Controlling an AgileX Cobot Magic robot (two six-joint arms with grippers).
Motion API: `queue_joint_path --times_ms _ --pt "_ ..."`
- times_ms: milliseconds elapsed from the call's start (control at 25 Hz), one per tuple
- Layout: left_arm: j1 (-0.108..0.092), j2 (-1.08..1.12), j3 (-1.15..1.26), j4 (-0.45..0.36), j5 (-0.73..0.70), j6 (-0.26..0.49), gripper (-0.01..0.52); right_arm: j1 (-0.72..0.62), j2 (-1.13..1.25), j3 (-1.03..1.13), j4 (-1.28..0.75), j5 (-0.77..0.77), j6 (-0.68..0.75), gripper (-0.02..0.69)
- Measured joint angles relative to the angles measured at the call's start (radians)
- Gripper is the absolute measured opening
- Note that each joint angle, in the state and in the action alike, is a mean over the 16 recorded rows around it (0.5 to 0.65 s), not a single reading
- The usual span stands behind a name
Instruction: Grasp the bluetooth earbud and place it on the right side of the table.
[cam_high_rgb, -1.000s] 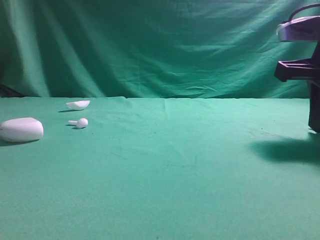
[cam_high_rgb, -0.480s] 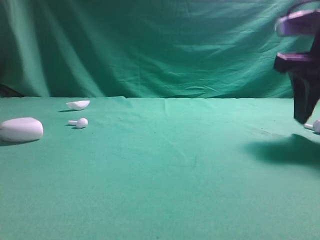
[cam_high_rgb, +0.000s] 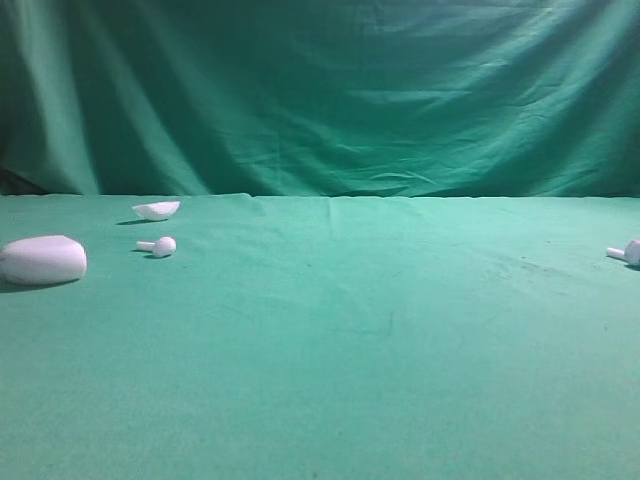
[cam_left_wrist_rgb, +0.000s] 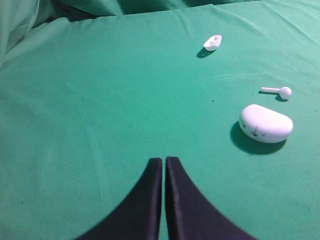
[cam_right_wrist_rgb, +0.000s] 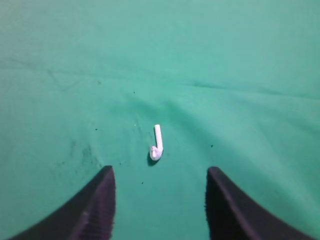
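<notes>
The bluetooth earbud (cam_high_rgb: 628, 252) lies alone on the green table (cam_high_rgb: 350, 340) at the far right edge of the exterior view. In the right wrist view it (cam_right_wrist_rgb: 157, 145) lies on the cloth just ahead of my right gripper (cam_right_wrist_rgb: 160, 172), which is open, empty and above it. My left gripper (cam_left_wrist_rgb: 164, 160) is shut and empty over bare cloth, well short of the white case (cam_left_wrist_rgb: 265, 123). Neither gripper shows in the exterior view.
At the far left lie the white oval case (cam_high_rgb: 42, 259), a second white earbud (cam_high_rgb: 160, 245) and a small white shell-like piece (cam_high_rgb: 157, 209). The left wrist view also shows that earbud (cam_left_wrist_rgb: 279, 91) and the piece (cam_left_wrist_rgb: 213, 42). A green draped backdrop stands behind.
My right arm has risen out of the exterior view at the right. The earbud it stood over now lies uncovered on the cloth. The left-side things have not moved.
</notes>
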Motion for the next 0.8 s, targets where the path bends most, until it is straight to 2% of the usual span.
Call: queue_joint_path --times_ms 400,560,800 --pt "0.000 0.000 0.000 0.000 0.000 0.000 0.000 0.000 -0.448 0.004 0.067 0.206 -0.038 0.047" --pt "0.000 0.000 0.000 0.000 0.000 0.000 0.000 0.000 -0.631 0.037 0.108 0.255 -0.079 0.006" --pt "0.000 0.000 0.000 0.000 0.000 0.000 0.000 0.000 -0.893 0.111 0.160 0.286 -0.134 0.000"
